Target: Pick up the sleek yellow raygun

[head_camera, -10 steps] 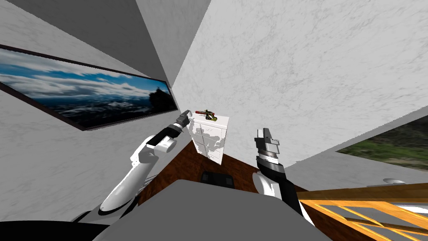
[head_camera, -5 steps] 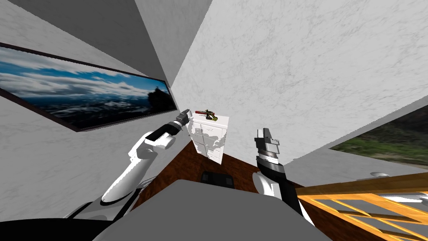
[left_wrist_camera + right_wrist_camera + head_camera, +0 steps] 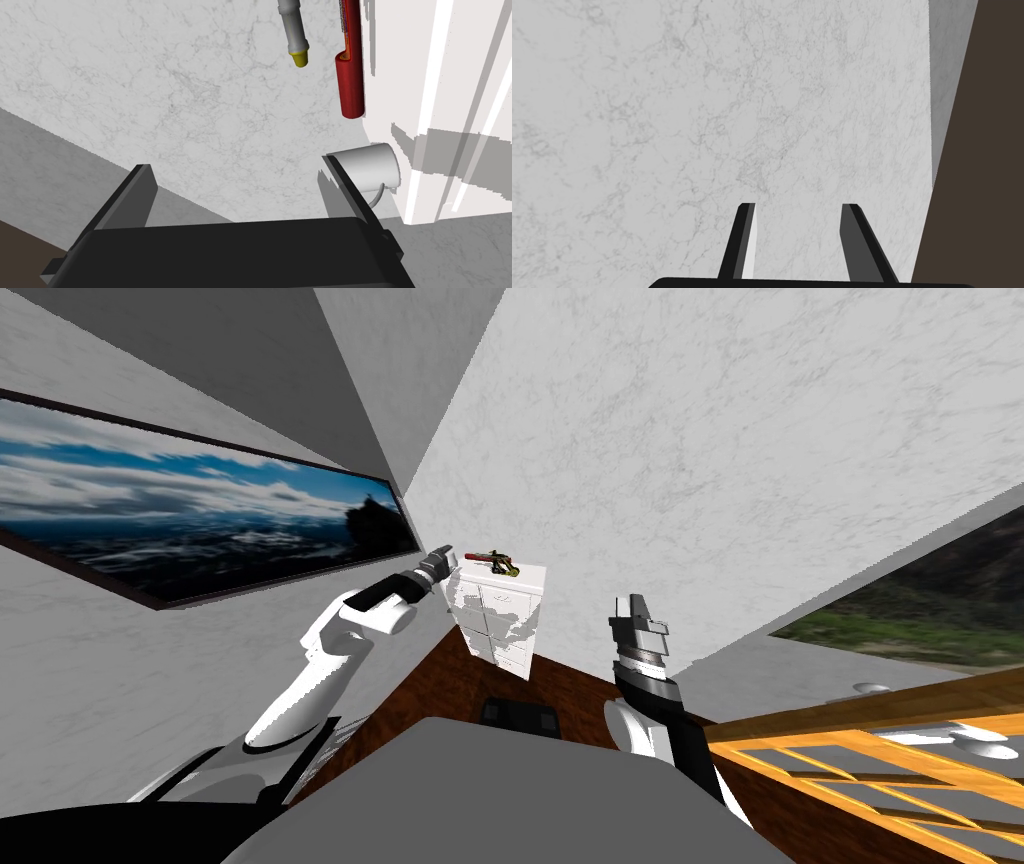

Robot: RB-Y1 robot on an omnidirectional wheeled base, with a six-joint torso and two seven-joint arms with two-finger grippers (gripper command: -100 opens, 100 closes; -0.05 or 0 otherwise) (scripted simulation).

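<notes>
Left gripper now nearer, wide open, empty, just short of the raygun atop cabinet.

A room in a home, it seems. A long framed landscape picture hangs at nine o'clock; a white cabinet stands at twelve on a wooden floor.

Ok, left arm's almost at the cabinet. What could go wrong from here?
The open left gripper sits at the white cabinet's top edge, beside the raygun rather than over it; driving on may strike the cabinet.
A white cylinder lies close behind one finger in the left wrist view and may snag.
The raygun's red end lies near that edge; a nudge might push it off.
</notes>
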